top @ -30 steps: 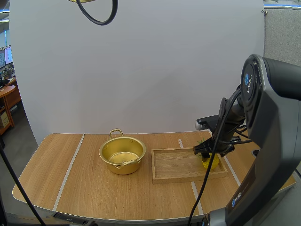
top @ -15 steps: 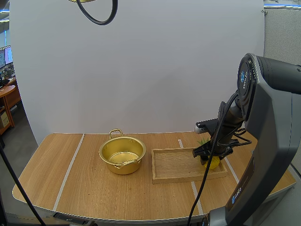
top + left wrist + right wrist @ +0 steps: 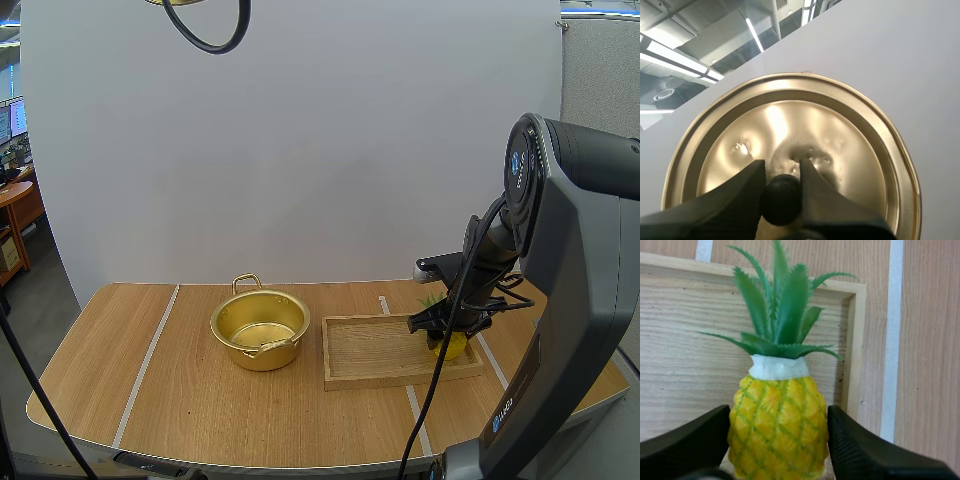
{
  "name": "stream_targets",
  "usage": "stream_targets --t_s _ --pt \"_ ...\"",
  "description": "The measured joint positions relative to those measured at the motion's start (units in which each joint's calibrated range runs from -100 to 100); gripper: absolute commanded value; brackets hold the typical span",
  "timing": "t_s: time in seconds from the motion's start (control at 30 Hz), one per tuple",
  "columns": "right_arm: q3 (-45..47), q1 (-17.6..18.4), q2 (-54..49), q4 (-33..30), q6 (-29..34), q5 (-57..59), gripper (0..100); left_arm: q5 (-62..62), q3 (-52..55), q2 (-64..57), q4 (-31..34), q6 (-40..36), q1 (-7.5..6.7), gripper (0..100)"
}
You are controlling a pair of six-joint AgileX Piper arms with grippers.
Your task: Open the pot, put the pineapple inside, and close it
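Observation:
The gold pot [image 3: 260, 330] stands open on the table, left of the wooden tray [image 3: 375, 352]. A yellow pineapple [image 3: 455, 346] with green leaves lies at the tray's right end. My right gripper [image 3: 441, 330] is down over it. In the right wrist view its two black fingers [image 3: 690, 440] press the sides of the pineapple [image 3: 776, 390], so the right gripper [image 3: 778, 440] is shut on the fruit. My left gripper [image 3: 782, 167] is shut on the black knob [image 3: 782, 197] of the gold lid [image 3: 840, 150], which is held up off the table.
The pineapple's leaves reach over the tray's far rim [image 3: 790, 282]. Pale tape lines [image 3: 145, 365] cross the wooden table [image 3: 200, 410]. Bare wood lies left of and in front of the pot.
My right arm's upper part has shifted slightly to the left and its gripper has settled a little lower on the pineapple. Pot and tray have not moved.

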Motion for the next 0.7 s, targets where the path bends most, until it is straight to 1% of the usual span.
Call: stream_targets --t_s 0.17,0.2,0.27,0.37,0.4,0.5,0.6,0.7 --pt "0.0 0.1 -5.9 2.8 -2.2 1.5 0 0.0 0.0 0.0 0.0 0.0 0.0 0" --pt "-0.1 0.5 -8.4 3.3 -2.6 2.2 0 0.0 0.0 0.0 0.0 0.0 0.0 0" --pt "-0.1 0.8 -9.9 3.7 -2.8 2.7 0 -0.2 0.0 0.0 0.0 0.0 0.0 0" --pt "-0.8 2.4 -15.2 4.3 -3.4 5.7 0 -0.1 0.0 0.0 0.0 0.0 0.0 0" --pt "-1.2 3.3 -17.2 4.5 -3.6 7.2 0 -0.1 0.0 0.0 0.0 0.0 0.0 0" --pt "-4.1 7.9 -24.1 6.0 -3.6 11.6 0 -0.1 0.0 0.0 0.0 0.0 0.0 0" --pt "-6.6 11.9 -26.8 7.9 -3.6 15.0 0 -0.1 0.0 0.0 0.0 0.0 0.0 0" --pt "-8.4 15.3 -27.0 8.7 -2.8 16.4 0 -0.1 0.0 0.0 0.0 0.0 0.0 0"
